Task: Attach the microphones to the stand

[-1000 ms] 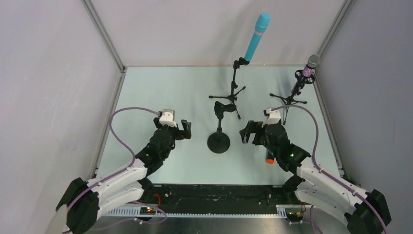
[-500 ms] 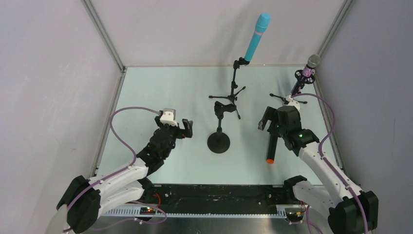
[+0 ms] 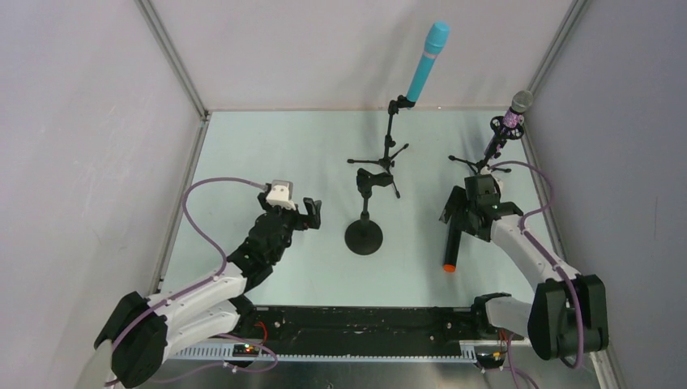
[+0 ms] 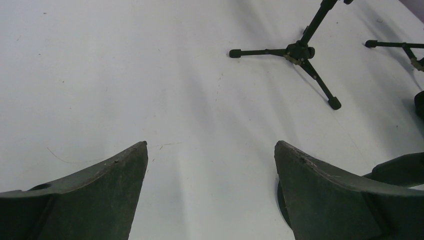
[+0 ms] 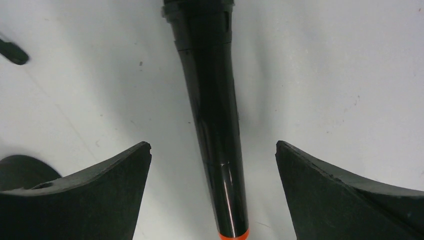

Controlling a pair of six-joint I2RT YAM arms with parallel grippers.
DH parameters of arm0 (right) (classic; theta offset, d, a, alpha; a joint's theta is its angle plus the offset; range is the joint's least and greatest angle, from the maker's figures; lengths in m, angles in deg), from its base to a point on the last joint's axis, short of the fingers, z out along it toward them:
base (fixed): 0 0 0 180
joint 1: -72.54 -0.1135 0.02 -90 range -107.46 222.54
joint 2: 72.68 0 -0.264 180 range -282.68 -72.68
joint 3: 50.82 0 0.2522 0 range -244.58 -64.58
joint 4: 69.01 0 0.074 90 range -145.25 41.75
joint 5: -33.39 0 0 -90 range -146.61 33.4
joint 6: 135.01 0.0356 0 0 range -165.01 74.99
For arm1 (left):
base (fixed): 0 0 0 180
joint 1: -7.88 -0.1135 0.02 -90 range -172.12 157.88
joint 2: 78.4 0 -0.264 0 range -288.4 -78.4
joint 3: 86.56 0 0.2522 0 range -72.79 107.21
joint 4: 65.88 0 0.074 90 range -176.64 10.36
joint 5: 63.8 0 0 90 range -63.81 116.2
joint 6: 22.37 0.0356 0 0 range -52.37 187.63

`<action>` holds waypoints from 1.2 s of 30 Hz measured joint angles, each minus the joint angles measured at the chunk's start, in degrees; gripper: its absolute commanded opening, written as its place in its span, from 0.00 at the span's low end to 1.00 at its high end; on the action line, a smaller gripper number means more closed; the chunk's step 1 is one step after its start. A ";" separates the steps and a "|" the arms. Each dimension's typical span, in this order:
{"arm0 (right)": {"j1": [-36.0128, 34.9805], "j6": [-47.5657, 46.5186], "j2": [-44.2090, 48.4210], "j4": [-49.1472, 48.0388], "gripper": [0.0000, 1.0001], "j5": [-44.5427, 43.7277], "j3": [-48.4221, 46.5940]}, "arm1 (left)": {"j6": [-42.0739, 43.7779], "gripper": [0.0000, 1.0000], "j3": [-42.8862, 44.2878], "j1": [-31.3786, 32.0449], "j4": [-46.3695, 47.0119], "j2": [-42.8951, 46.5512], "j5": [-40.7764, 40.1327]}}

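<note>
One glossy black, orange-tipped microphone [image 5: 212,100] lies on the counter [image 5: 325,75] beneath our wide-spread right pincer [image 5: 212,144]; our left pincer [image 4: 210,142] gapes too.

Left arm [image 3: 202,293] and right arm [image 3: 526,253]: white shells, black joints, looping purple cables [image 3: 186,212]; left tool [image 4: 210,144] has dark wedge fingers [image 4: 100,195].

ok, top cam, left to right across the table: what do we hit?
Left fingers → round-base stand, clip empty → turquoise microphone, mounted → black microphone, lying flat → purple microphone, mounted. Right fingers overlap the black microphone, so they are left out.
</note>
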 measured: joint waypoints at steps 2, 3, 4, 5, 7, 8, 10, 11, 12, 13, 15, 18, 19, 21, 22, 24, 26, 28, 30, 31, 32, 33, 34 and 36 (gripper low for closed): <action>0.46 -0.35 -2.32 -0.13 0.99 0.04 0.00 | -0.02 1.00 0.00 0.00 -0.02 -0.76 0.13; 0.55 -0.61 -3.54 -0.24 0.98 0.07 0.00 | -0.02 1.00 0.00 0.00 0.00 -1.03 0.28; 0.68 -0.81 -4.59 -0.42 0.97 0.09 0.00 | -0.02 1.00 0.00 0.00 0.00 -1.14 0.33; 0.79 -1.05 -5.88 -0.61 0.97 0.07 0.00 | -0.02 1.00 0.00 0.00 0.00 -1.18 0.39; 0.96 -1.55 -8.28 -1.09 0.95 0.09 -0.02 | -0.02 1.00 0.00 0.00 0.15 -1.18 0.50; 1.05 -1.92 -9.46 -1.25 0.94 0.09 -0.11 | -0.02 1.00 0.00 0.00 0.22 -1.18 0.57; 1.18 -2.73 -12.09 -1.36 0.92 0.15 -0.74 | -0.02 1.00 0.00 0.00 0.26 -1.18 0.87; 1.18 -3.13 -13.27 -1.33 0.91 0.15 -1.29 | -0.02 1.00 0.00 0.00 0.26 -1.18 0.94; 1.18 -3.50 -14.29 -1.42 0.88 0.15 -1.86 | -0.02 1.00 0.00 0.00 0.26 -1.16 1.01; 1.18 -3.74 -15.23 -1.40 0.86 0.15 -2.54 | -0.02 1.00 0.00 0.00 0.26 -1.14 1.11; 1.18 -4.55 -17.51 -1.57 0.82 0.52 -4.61 | -0.02 1.00 0.00 0.00 0.26 -1.07 1.29; 1.18 -5.53 -20.70 -1.97 0.77 1.22 -7.23 | -0.02 1.00 -0.02 0.00 0.26 -0.57 1.31; 1.18 -5.70 -21.46 -2.12 0.75 1.38 -7.82 | -0.02 1.00 -0.04 0.00 0.26 -0.33 1.31; 1.18 -6.23 -23.61 -2.51 0.69 1.86 -9.09 | -0.02 1.00 -0.26 0.00 0.48 0.26 1.31; 1.18 -6.69 -24.74 -2.58 0.67 2.32 -9.66 | -0.02 1.00 -0.42 0.00 0.59 0.52 1.31; 1.16 -7.43 -26.36 -1.95 0.66 2.58 -11.10 | 0.00 1.00 -0.70 0.00 0.70 1.05 1.31; 1.16 -7.76 -27.76 -1.46 0.63 2.60 -12.61 | 0.00 1.00 -0.81 0.00 0.98 1.27 1.31; 1.16 -8.33 -28.76 -1.14 0.58 2.47 -13.66 | 0.00 1.00 -0.94 0.00 1.27 1.44 1.31; 1.14 -8.72 -29.09 -0.87 0.50 2.12 -13.97 | 0.00 1.00 -1.18 0.00 1.57 1.46 1.33; 1.14 -8.72 -29.14 -0.83 0.41 1.99 -14.03 | 0.00 1.00 -1.31 0.00 1.64 1.46 1.33; 1.14 -8.90 -29.14 -0.83 0.35 1.97 -14.03 | -0.02 1.00 -1.46 0.00 1.70 1.46 1.33; 1.09 -9.07 -29.14 -0.87 0.19 2.05 -14.03 | -0.02 1.00 -1.55 0.00 1.77 1.44 1.36; 1.05 -9.03 -29.14 -0.87 0.11 2.12 -14.08 | -0.02 1.00 -1.55 0.00 1.84 1.40 1.36; 0.98 -9.16 -29.16 -0.85 0.00 2.05 -14.12 | -0.02 1.00 -1.55 0.00 2.01 1.38 1.36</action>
